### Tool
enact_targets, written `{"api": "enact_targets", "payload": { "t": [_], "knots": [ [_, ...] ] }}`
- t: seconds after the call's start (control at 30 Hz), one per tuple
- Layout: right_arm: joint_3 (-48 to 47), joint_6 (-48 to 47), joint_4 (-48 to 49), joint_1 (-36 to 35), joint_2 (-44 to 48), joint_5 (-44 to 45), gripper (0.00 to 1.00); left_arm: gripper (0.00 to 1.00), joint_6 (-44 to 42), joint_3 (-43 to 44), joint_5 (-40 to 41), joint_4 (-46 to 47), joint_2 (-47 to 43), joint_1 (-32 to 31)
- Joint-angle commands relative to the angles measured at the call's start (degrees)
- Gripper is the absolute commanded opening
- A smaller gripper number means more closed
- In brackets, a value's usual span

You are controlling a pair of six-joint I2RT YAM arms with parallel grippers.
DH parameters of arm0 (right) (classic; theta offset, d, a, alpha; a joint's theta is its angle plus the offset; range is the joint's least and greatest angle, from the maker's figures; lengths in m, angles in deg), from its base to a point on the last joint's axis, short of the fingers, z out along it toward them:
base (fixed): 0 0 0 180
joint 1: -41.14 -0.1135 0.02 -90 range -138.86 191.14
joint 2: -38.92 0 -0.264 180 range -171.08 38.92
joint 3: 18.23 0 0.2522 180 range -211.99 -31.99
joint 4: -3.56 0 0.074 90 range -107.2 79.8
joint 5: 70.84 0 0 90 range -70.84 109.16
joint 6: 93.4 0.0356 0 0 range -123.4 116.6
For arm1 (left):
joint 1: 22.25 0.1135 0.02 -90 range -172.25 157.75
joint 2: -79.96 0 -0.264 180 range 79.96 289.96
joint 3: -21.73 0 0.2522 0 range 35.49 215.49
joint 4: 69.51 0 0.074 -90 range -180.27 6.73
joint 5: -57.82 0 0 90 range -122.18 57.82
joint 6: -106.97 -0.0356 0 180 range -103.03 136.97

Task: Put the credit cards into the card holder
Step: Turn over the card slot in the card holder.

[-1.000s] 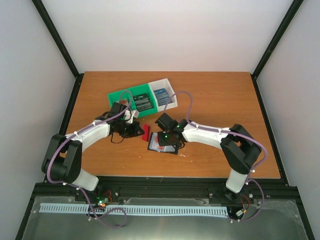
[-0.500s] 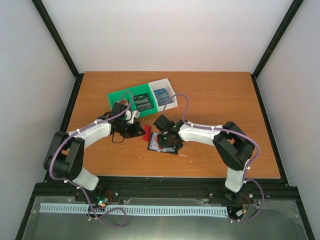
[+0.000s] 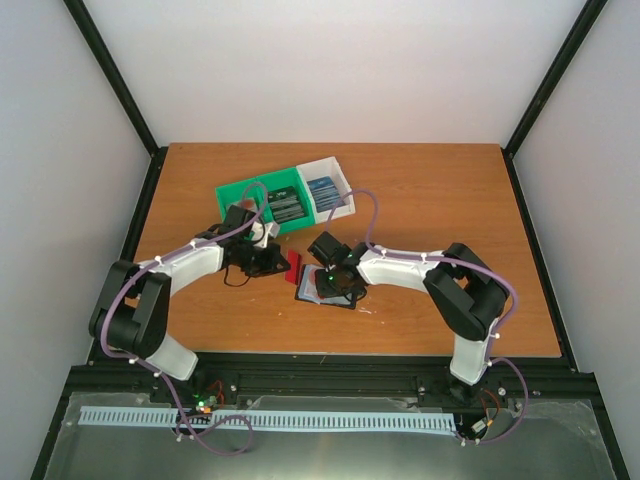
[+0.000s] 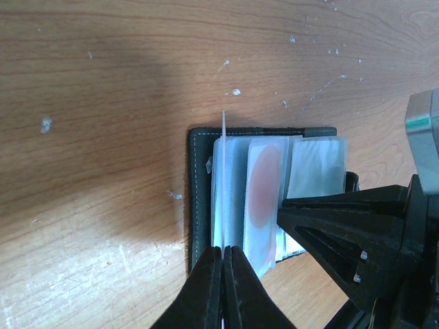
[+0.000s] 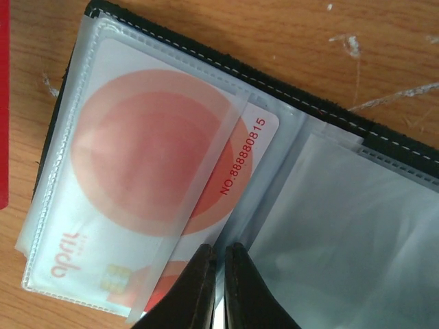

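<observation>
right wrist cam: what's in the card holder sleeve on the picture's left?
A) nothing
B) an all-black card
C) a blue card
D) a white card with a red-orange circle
D: a white card with a red-orange circle and "april" printed on it lies under the clear sleeve of the open card holder.

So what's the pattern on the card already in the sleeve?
White card with a big orange-pink circle; clearest in the right wrist view.
</observation>
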Motion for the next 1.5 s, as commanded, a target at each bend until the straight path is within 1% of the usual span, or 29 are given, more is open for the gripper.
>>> {"api": "enact_targets", "payload": {
  "t": [0.0, 0.27, 0.6, 0.97, 1.1, 1.33, 1.47],
  "knots": [
    [3.20, 0.12, 1.28, -0.48, -2.11, -0.55, 0.07, 0.01, -0.95, 0.31, -1.28, 0.79, 1.54, -0.01],
    [4.57, -0.29, 3.26, -0.43, -2.37, -1.81, 0.06, 0.01, -0.99, -0.23, -5.22, 2.76, 2.91, -0.01],
    [6.26, -0.12, 4.73, -0.45, -0.89, -2.41, 0.06, 0.01, 0.61, -1.74, -7.39, 5.21, 4.75, -0.09],
    [7.60, 0.77, 5.95, -0.43, 3.87, -1.14, 0.06, 0.00, 1.95, -2.97, -14.13, 8.01, 3.62, -0.81],
    [8.05, 1.60, 4.14, -0.39, 7.13, 2.46, 0.07, 0.01, 2.76, -2.87, -15.74, 9.31, 4.96, -2.14],
    [8.36, 3.87, -4.67, -0.39, 16.12, 15.04, 0.07, 0.01, 5.81, -0.33, -17.30, 11.68, 5.99, -6.58],
    [9.22, 4.57, -8.40, -0.22, 21.82, 19.64, 0.10, 0.01, 7.50, 1.30, -17.67, 14.59, 7.84, -9.53]
  ]
}}
